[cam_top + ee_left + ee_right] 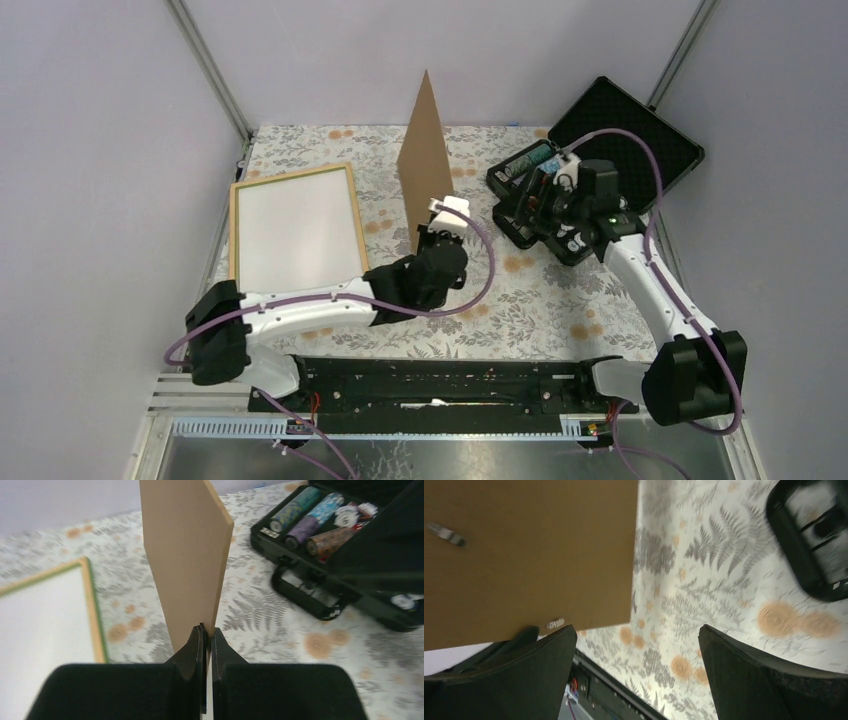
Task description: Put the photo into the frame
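Left gripper (pixel 207 635) pinches the upright board (pixel 185 555) by its bottom edge, right gripper (pixel 636 632) gapes empty; tip the board left and lay it squarely over the photo (pixel 295 228), seemingly white-side-up inside the frame (pixel 352 215) at left.

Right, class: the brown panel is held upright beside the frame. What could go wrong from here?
1. The left end effector pinches the backing panel only at its bottom edge; the board may pivot or slip.
2. Lowered askew, it may catch the rim of the frame instead of seating inside.
3. The open right end effector hangs near the chip case and might knock it.
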Robot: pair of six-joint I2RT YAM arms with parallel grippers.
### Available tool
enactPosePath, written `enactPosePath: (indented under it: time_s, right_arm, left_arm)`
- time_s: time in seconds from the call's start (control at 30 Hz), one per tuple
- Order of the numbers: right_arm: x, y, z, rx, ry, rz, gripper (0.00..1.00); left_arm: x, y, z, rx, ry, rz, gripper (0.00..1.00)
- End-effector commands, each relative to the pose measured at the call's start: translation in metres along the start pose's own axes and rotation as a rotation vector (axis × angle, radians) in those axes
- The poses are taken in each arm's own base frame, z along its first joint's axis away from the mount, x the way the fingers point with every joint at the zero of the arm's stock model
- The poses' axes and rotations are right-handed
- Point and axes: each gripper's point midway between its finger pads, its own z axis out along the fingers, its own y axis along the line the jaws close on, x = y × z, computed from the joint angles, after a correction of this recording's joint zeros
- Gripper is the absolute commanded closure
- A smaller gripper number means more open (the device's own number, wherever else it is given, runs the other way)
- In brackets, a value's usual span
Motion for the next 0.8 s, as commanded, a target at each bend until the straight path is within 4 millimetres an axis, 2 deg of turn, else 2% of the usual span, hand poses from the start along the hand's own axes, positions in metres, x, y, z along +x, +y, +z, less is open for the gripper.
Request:
enactPosePath:
  time_s: [0.0,0.1,0.17,0.23,0.37,0.43,0.63,0.77]
  right_arm:
    - [0.028,0.014,0.010,0.009,0.045,-0.017,0.00]
    - [0.051,0.015,0.019,-0.024,0.055,-0.046,0.00]
    - [0.070,0.014,0.023,-0.054,0.068,-0.129,0.00]
    - [0.086,0.003,0.027,-0.032,0.057,-0.219,0.00]
    - [0.105,-0.004,0.029,-0.062,-0.040,-0.389,0.00]
    - [0.115,0.001,0.031,-0.084,-0.074,-0.452,0.00]
    - [0.112,0.004,0.037,-0.038,-0.226,-0.656,0.00]
    - [0.104,-0.012,0.043,0.103,-0.216,-0.518,0.00]
  left_arm:
    - [0.000,-0.027,-0.016,0.162,0.019,-0.407,1.00]
    - [-0.002,-0.024,-0.022,0.184,0.006,-0.521,1.00]
    - [0.000,-0.021,-0.025,0.180,0.009,-0.573,1.00]
    - [0.000,-0.019,-0.027,0.178,0.016,-0.615,1.00]
    - [0.006,-0.014,-0.030,0.167,0.026,-0.663,1.00]
    - [0.008,-0.013,-0.031,0.165,0.034,-0.672,1.00]
    - [0.016,-0.010,-0.034,0.153,0.065,-0.659,1.00]
    - [0.016,0.001,-0.039,0.147,0.055,-0.674,1.00]
